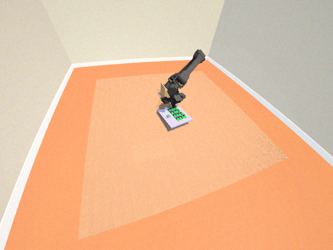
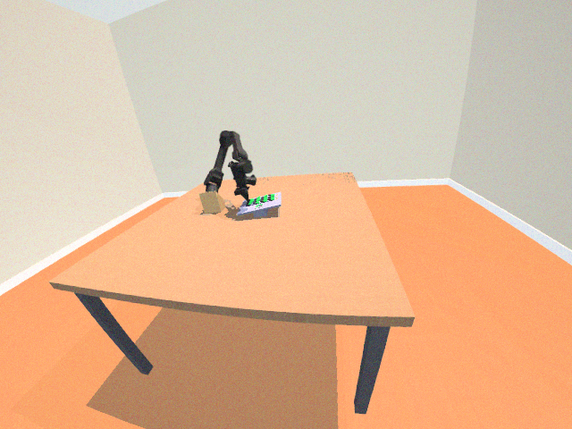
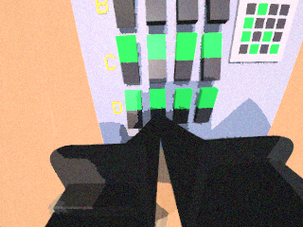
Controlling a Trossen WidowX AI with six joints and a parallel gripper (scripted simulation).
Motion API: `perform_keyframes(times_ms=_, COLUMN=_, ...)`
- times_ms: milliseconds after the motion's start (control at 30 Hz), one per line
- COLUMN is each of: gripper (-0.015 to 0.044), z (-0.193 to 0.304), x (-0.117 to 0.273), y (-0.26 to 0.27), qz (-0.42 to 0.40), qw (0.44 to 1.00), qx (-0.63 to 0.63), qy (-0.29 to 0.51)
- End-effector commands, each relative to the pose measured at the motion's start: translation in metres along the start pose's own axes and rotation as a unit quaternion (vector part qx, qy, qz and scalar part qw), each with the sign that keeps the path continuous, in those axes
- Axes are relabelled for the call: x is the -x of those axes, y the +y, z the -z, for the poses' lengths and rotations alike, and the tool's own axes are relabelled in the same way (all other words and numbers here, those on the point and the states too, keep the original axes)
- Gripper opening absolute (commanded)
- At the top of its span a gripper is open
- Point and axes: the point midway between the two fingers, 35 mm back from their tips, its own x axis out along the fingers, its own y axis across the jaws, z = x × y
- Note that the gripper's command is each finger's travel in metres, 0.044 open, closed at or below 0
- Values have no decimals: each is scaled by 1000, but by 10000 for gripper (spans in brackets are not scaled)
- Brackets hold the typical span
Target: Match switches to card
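The pale lavender panel [image 1: 175, 124] [image 2: 276, 202] [image 3: 239, 90] slopes on the table and bears a grid of green and dark grey switches. The card [image 1: 168, 116] [image 2: 259, 206] [image 3: 256, 58] shows, far row to near: dark, green, dark, dark; green, dark, dark, dark; green, dark, green, dark; dark, green, dark, green. My gripper [image 1: 174, 107] [image 2: 248, 199] [image 3: 158, 120] is shut and empty, its tip at the near half of the second switch from the left [image 3: 157, 98] in row D, hiding most of that half. Contact and which halves are raised cannot be told surely.
A tan block [image 1: 163, 90] [image 2: 212, 202] stands on the table [image 2: 231, 258] near the arm's base, beyond the panel's near edge. Row A is out of the wrist view, and row B shows only partly at its top.
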Motion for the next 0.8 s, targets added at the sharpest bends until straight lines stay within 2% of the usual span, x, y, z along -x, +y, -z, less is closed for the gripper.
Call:
perform_keyframes(times_ms=0, gripper=0, z=0, x=-1, y=0, qz=-2, qw=1000, qx=-2, qy=-1)
perform_keyframes(times_ms=533, gripper=0, z=0, x=-4, y=0, qz=-2, qw=1000, qx=-2, qy=-1)
perform_keyframes(times_ms=767, gripper=0, z=-3, x=62, y=-1, qz=-1, qw=1000, qx=-2, qy=13)
